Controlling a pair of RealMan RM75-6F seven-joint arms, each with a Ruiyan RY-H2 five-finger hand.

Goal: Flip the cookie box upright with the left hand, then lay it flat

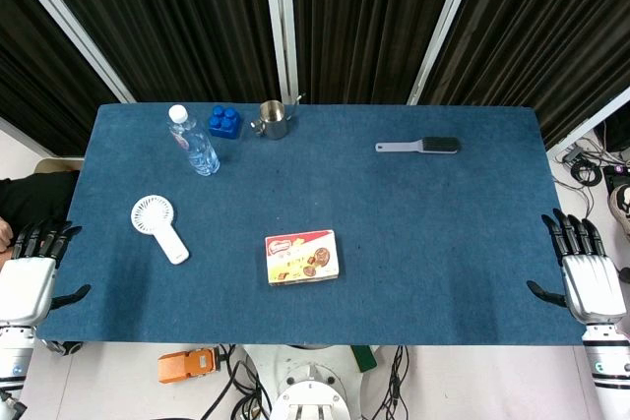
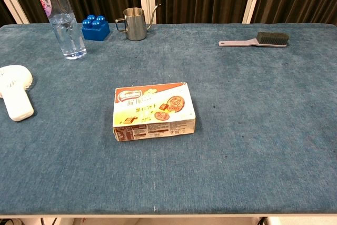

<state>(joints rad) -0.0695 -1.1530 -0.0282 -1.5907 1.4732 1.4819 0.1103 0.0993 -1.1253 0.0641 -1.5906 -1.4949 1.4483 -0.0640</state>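
Cookie box (image 1: pixel 301 257), a flat cream-and-red carton, lies face-up mid-table; the empty left hand (image 1: pixel 28 277), fingers spread, should reach its near long edge and tip it up.

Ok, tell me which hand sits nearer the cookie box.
Left. The left hand rests at the table's left edge, the right hand at the right edge; the cookie box lies slightly left of centre.

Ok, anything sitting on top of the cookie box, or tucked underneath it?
Nothing rests on the cookie box; its printed top face is bare. It lies flat on the blue table, so its underside is hidden.
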